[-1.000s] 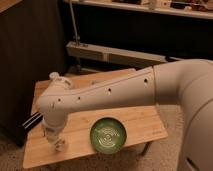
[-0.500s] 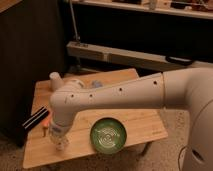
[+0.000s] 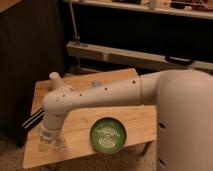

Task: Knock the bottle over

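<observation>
The bottle [image 3: 44,145] sat at the front left of the wooden table [image 3: 85,145], a small pale, translucent shape. It appeared to stand upright, though that was hard to judge. The gripper [image 3: 50,142] was well above it, partly covering it.

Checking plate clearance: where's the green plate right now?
In the camera view the green plate lies on the wooden table near its front edge, right of the gripper and just below the robot's white arm.
</observation>
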